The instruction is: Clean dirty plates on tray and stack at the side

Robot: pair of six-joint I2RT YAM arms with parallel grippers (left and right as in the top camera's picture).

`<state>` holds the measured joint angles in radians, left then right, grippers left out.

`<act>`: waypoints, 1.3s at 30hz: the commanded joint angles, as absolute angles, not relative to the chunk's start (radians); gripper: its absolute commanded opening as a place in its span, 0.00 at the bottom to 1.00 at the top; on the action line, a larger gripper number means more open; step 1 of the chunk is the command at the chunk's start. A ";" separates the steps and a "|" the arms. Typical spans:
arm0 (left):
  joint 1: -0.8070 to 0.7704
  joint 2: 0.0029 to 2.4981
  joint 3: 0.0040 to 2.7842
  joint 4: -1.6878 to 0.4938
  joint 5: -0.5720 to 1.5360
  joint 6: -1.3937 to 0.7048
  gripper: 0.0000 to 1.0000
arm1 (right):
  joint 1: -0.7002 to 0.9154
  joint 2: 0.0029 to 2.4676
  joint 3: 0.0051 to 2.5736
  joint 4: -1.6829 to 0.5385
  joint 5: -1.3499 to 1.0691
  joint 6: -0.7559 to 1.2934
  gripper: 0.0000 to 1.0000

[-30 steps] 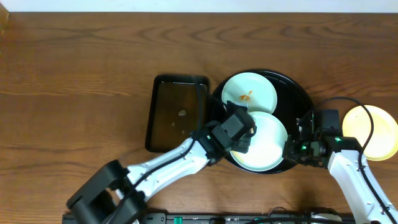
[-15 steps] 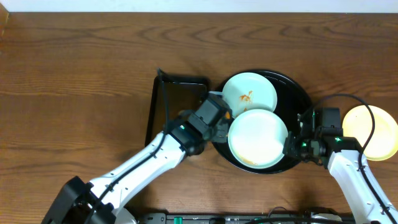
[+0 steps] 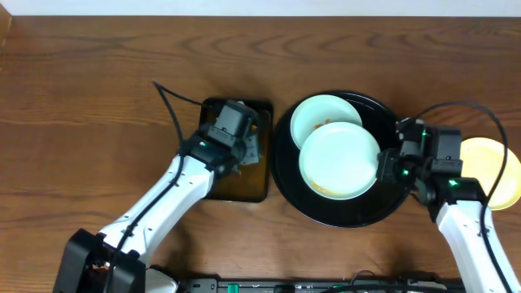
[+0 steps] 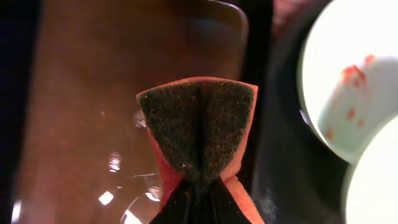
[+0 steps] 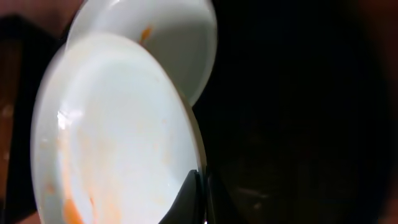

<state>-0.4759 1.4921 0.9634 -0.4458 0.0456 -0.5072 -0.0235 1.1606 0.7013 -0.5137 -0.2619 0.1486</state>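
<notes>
The black round tray (image 3: 366, 207) holds two pale mint plates. The back plate (image 3: 321, 114) has orange smears and lies flat. My right gripper (image 3: 384, 168) is shut on the right rim of the front plate (image 3: 338, 159), which overlaps the back one. In the right wrist view the held plate (image 5: 118, 130) shows faint orange smears at its lower left, with the fingertips (image 5: 191, 190) pinching its rim. My left gripper (image 3: 247, 150) is shut on a folded orange sponge (image 4: 199, 124), dark scouring side out, over the rectangular dish. A cream-yellow plate (image 3: 492, 163) lies on the table right of the tray.
A rectangular black dish (image 3: 248, 185) with brownish liquid (image 4: 112, 93) sits just left of the tray. The right arm covers part of the yellow plate. Cables loop above both arms. Bare wooden table lies at the back and left.
My left gripper has moved left with the sponge, off the front plate and over the rectangular dish. My right gripper has shifted the front plate slightly towards the back plate.
</notes>
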 commanded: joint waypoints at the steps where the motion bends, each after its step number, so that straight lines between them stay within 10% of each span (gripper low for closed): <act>1: -0.427 1.482 0.967 -0.448 0.034 -0.490 0.08 | -0.005 1.113 0.782 -0.558 -0.053 0.096 0.01; 15: -0.394 1.483 0.967 -0.451 0.034 -0.490 0.08 | 0.183 1.103 0.914 -0.700 0.207 0.133 0.01; 29: -0.394 1.483 0.966 -0.471 0.034 -0.490 0.08 | 0.019 1.323 0.912 -0.620 -0.083 -0.002 0.49; 39: -0.394 1.483 0.966 -0.472 0.034 -0.490 0.08 | -0.121 1.524 0.992 -0.610 -0.151 -0.094 0.51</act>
<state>-0.3981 1.4921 0.9634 -0.4686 0.0460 -0.4969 -0.0982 1.4834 0.9688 -0.6163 -0.1146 -0.0406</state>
